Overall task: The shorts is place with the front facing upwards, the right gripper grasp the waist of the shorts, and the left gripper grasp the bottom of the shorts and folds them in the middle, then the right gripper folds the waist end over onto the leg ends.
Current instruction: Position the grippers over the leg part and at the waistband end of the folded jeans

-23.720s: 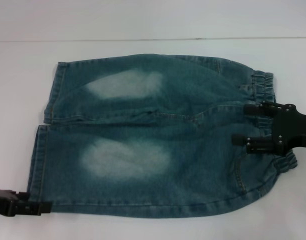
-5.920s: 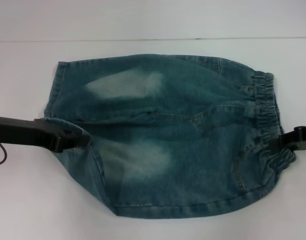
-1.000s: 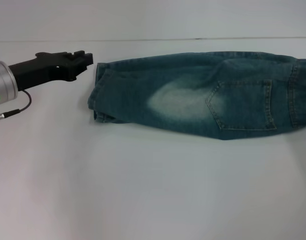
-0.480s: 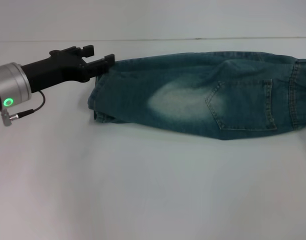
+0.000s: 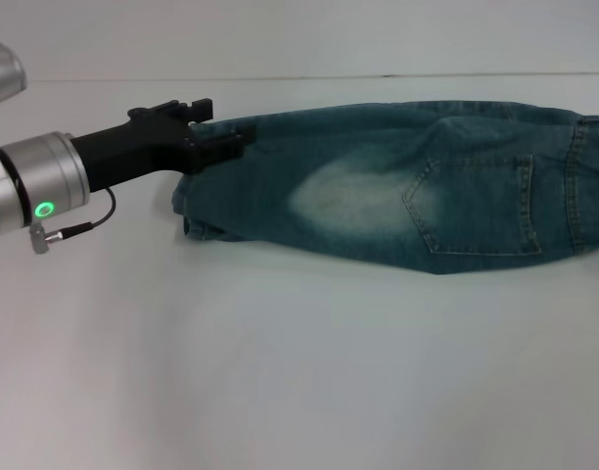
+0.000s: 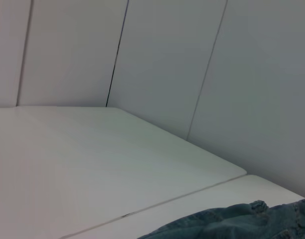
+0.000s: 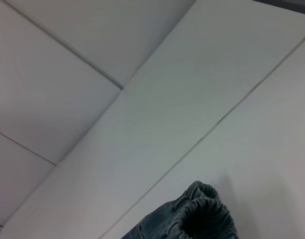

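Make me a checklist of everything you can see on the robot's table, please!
Surface: white table, bare around the garment.
Job's things: the shorts lie folded lengthwise along the far side of the table, back pocket up, one pale patch showing; their right end runs out of the head view. The gathered waist of the shorts shows in the right wrist view.
Clutter: nothing seen.
Grippers: left tool reaches over the leg-end corner of the shorts, with one finger over the denim. Right tool: nothing seen.
Cables: a thin black cable loops under the left wrist, beside its green light.
Surroundings: white panelled walls.
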{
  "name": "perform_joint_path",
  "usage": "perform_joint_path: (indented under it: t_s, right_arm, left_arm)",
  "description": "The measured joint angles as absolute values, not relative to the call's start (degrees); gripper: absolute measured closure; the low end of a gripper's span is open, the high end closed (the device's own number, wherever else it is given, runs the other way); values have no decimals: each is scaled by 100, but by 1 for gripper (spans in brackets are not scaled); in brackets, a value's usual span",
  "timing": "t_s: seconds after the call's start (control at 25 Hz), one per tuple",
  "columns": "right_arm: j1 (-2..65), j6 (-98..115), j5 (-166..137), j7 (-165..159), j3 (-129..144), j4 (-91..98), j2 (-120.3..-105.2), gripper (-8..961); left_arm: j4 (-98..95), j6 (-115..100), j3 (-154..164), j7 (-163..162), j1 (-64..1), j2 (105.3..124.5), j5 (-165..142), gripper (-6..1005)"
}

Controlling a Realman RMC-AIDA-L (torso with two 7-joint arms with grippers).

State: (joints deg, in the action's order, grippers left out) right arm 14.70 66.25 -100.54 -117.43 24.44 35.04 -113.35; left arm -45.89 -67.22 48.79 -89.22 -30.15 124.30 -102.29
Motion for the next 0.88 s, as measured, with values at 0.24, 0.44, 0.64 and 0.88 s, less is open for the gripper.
perform_joint_path:
  t_s: [0.24, 0.44, 0.64, 0.88]
  right_arm:
    - [1842, 6284, -10342, -11661, 2452, 3495, -11408, 19]
    - [1991, 6102, -10407, -11655, 2466, 3492, -11417, 19]
    - [2085, 5834, -10422, -11657, 2590, 3489, -11417, 20]
    - [2214, 5497, -10427, -11658, 2770, 3432, -11404, 20]
  left_arm:
    - [-4587, -6593, 5099, -8918, -3049, 12440, -10153, 233]
    - [-4572, -6591, 5121, -8824, -3059, 12446, -10095, 233]
    - [-4568, -6588, 5177, -8763, -3024, 12452, -9963, 234]
    - [-4568, -6582, 5189, -8754, -3013, 12454, -9942, 234]
